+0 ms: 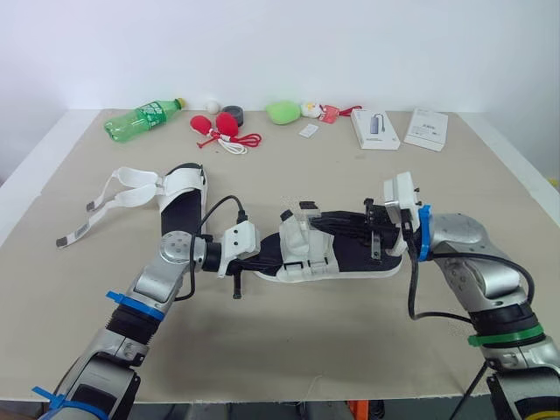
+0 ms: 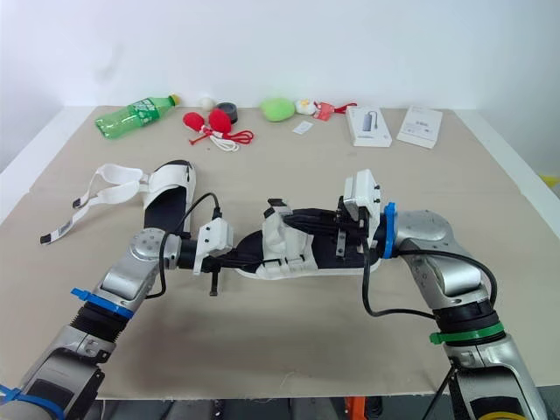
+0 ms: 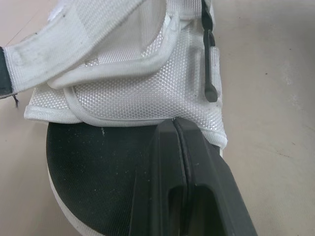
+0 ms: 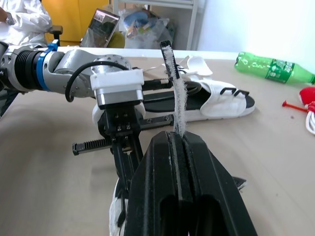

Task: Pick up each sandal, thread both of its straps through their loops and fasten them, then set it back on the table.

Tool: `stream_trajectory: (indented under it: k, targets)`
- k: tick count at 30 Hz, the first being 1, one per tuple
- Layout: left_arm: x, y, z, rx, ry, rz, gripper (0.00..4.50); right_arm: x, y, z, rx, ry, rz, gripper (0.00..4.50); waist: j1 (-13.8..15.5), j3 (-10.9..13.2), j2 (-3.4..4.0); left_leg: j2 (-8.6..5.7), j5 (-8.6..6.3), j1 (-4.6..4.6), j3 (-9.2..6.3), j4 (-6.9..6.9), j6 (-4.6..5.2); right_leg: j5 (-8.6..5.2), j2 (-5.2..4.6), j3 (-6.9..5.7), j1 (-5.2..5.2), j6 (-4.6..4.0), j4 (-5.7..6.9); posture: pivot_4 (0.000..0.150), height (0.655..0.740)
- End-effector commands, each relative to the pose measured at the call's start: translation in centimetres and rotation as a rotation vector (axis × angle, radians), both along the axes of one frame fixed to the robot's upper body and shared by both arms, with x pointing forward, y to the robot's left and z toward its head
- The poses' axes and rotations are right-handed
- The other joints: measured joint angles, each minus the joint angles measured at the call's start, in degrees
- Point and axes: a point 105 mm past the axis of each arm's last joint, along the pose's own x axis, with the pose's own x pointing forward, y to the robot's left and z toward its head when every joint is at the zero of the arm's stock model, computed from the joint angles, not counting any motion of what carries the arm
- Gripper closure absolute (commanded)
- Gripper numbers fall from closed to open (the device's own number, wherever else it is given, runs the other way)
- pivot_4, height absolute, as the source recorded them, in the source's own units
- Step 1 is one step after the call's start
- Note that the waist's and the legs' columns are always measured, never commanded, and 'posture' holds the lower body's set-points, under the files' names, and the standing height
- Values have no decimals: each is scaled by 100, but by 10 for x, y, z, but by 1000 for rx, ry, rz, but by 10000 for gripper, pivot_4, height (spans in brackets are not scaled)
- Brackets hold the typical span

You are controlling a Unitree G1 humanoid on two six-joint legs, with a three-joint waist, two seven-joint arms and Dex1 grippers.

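One white sandal with a black footbed (image 1: pixel 337 255) lies mid-table between my two grippers. My left gripper (image 1: pixel 267 256) is shut on its toe end; in the left wrist view the fingers (image 3: pixel 197 167) meet at the edge of the white mesh upper (image 3: pixel 128 88). My right gripper (image 1: pixel 319 219) reaches in from the heel side and is shut on a white strap (image 4: pixel 176 93), which stands up from between its fingers. A second sandal (image 1: pixel 179 197) lies at the left with its straps (image 1: pixel 114 197) loose and spread on the table.
Along the far edge lie a green bottle (image 1: pixel 143 118), red balls with a cord (image 1: pixel 219 127), a green soft object (image 1: pixel 283 111) and two white boxes (image 1: pixel 374 129) (image 1: pixel 427 129). The beige tabletop (image 1: pixel 289 341) runs on toward me.
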Motion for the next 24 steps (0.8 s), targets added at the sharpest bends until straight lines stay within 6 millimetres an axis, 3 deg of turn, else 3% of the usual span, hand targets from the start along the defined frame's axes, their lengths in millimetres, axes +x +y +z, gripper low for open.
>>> stream_trajectory:
  k: [1, 11, 19, 24]
  targets:
    - [-3, -4, -6, 23, 13, -29, 45000, 7, -8, 19, 24, -74, -38, 44149, 0, 0, 0, 0, 0, 0, 0, 0, 0, 0, 0, -1, 0, 0, 0, 1500, 7400]
    - [-3, -5, -6, 13, 15, -22, 45000, 36, -16, -14, -75, 1, -163, 44149, 1, 0, 0, -1, 0, 0, 0, 0, 0, 1, 0, -1, -1, 0, 0, 1500, 7400]
    - [-4, -4, -7, 11, 18, -15, 45000, 46, -8, -5, -15, 62, -175, 44149, -16, 0, 0, -1, 0, 1, 0, 1, 0, 5, 1, 0, -2, -1, 0, 1500, 7400]
    - [-3, -5, -7, 8, 18, -14, 45000, 46, -6, -10, -44, 90, -179, 44149, -19, 0, 0, 0, 0, 0, 0, 0, 0, 5, 2, 0, -4, -1, 0, 1500, 7400]
